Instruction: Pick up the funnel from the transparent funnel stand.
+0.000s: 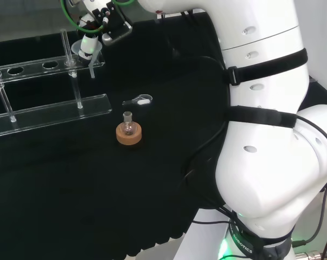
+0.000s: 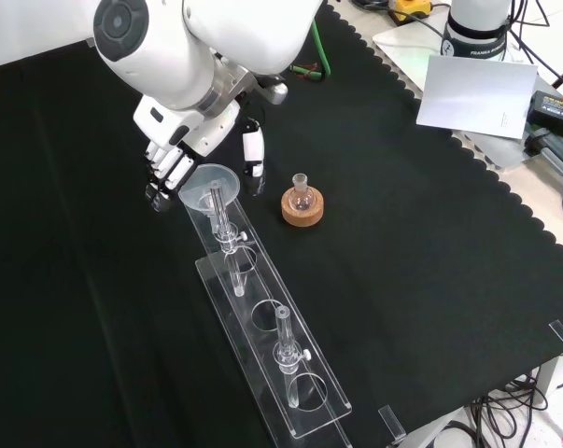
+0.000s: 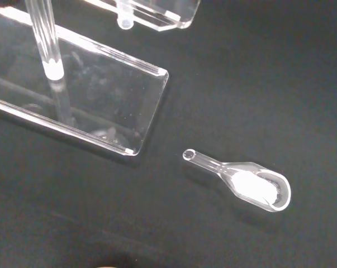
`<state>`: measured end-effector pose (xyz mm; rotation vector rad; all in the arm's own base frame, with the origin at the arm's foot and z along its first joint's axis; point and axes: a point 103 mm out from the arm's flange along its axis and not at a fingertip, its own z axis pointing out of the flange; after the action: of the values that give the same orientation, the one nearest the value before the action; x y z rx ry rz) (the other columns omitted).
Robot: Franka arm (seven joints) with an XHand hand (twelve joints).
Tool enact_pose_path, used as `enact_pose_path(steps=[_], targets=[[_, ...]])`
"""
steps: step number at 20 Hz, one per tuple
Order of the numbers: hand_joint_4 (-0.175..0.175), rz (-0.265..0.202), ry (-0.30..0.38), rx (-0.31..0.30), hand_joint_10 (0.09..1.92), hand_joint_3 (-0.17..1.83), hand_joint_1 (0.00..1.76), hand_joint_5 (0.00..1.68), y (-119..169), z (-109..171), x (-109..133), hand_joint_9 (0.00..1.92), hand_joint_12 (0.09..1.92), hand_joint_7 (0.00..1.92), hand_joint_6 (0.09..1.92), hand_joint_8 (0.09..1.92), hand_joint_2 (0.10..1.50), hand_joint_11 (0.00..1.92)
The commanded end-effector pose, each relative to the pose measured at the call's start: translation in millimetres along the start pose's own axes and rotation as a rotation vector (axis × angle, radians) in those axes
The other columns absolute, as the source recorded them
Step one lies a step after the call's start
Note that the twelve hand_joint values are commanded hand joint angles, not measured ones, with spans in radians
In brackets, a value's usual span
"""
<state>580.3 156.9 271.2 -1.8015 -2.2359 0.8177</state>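
Observation:
A clear funnel (image 2: 209, 186) sits in the end hole of the transparent funnel stand (image 2: 262, 327), its stem hanging down through the upper shelf. In the head view the funnel (image 1: 84, 52) is at the shelf's right end. The black and white hand (image 2: 181, 140) hovers over it from behind, fingers (image 2: 162, 174) on the funnel's left and the thumb (image 2: 253, 157) on its right, a little apart from the rim. In the head view the hand (image 1: 94, 26) is just above the funnel, one white fingertip against its rim. The wrist view shows the stand's base plate (image 3: 101, 106).
A small round flask on a cork ring (image 2: 302, 202) stands to the right of the stand's end; the ring (image 1: 129, 134) also appears in the head view. A glass scoop (image 3: 252, 184) with white powder lies on the cloth near the stand's corner. Paper (image 2: 477, 93) lies past the cloth's scalloped edge.

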Motion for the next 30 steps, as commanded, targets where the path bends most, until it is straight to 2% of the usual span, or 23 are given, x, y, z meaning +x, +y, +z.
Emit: enact_pose_path(steps=[1,8,13,17,18,20,25,30], targets=[[-0.006,0.0,-0.013,0.004,0.76,0.13,0.59,0.03,2,2,0,0.22,1.36,0.0,0.09,0.45,0.75,0.27],[-0.013,0.006,-0.036,-0.004,0.74,0.14,0.61,0.1,4,3,2,0.25,1.36,0.04,0.09,0.59,0.76,0.27],[-0.029,0.03,-0.053,-0.048,0.67,0.18,0.63,0.36,4,2,3,0.46,1.36,0.29,0.09,0.71,0.78,0.28],[-0.039,0.076,-0.079,-0.151,0.63,0.21,0.65,0.48,-3,-7,2,0.58,1.33,0.45,0.09,0.75,0.8,0.32],[-0.041,0.096,-0.096,-0.197,0.62,0.23,0.67,0.51,-7,-13,3,0.61,1.33,0.49,0.1,0.76,0.81,0.33],[-0.043,0.105,-0.111,-0.228,0.61,0.24,0.69,0.54,-12,-20,3,0.63,1.32,0.54,0.12,0.77,0.82,0.35],[-0.046,0.116,-0.153,-0.251,0.59,0.27,0.72,0.57,-41,-49,5,0.7,1.3,0.58,0.15,0.79,0.82,0.39],[-0.042,0.145,-0.162,-0.248,0.56,0.3,0.72,0.58,-74,-58,8,0.76,1.28,0.59,0.24,0.79,0.8,0.41]])
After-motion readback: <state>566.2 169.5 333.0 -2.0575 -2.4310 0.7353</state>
